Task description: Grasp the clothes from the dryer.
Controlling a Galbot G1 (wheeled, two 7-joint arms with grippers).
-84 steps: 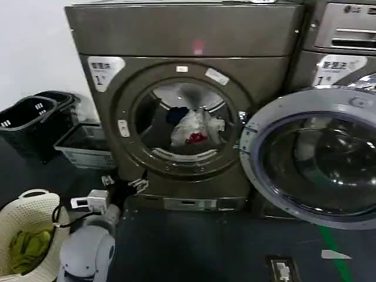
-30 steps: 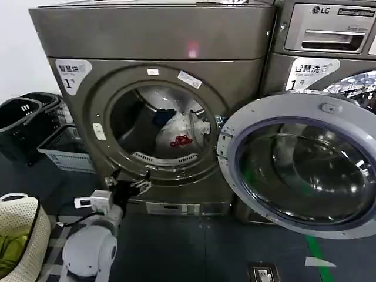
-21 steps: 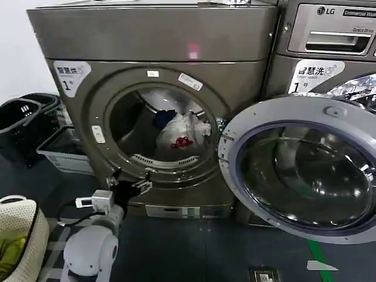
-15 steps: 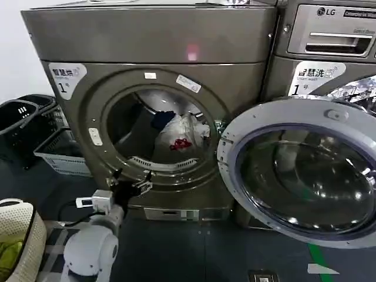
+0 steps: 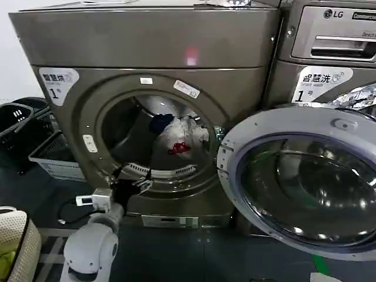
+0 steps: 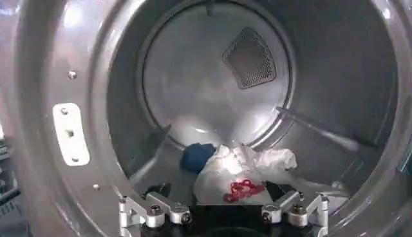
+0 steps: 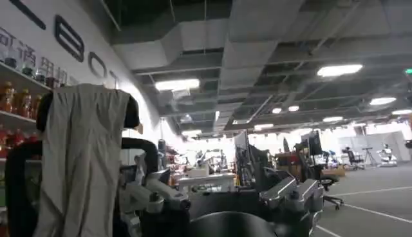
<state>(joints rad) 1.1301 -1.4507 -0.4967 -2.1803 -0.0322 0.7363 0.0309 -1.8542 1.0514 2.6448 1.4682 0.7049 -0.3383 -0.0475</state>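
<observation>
A: Where are the clothes [image 5: 181, 136]?

B: Inside the drum of the dryer [image 5: 147, 111], toward the back: a white bundle with a red patch, and a dark blue piece touching it at about ten o'clock. The left wrist view shows the same heap [image 6: 235, 177] resting on the drum floor below the angular vent.

A: And the dryer's door?

B: The round door [image 5: 299, 188] is swung wide to three o'clock of the porthole, glass facing out.

A: The left gripper [image 5: 130, 182]?

B: At the porthole's lower lip, roughly seven o'clock of the opening, well short of the clothes. Its fingers [image 6: 149, 209] are spread apart, nothing between them.

A: The right gripper [image 7: 228, 196]?

B: Its wrist camera looks out at a room with ceiling lights; its fingers stand apart, holding nothing.

A: Anything else nearby?

B: An LG machine [image 5: 329, 53] at three o'clock of the dryer; dark baskets [image 5: 23, 126] at nine o'clock.
</observation>
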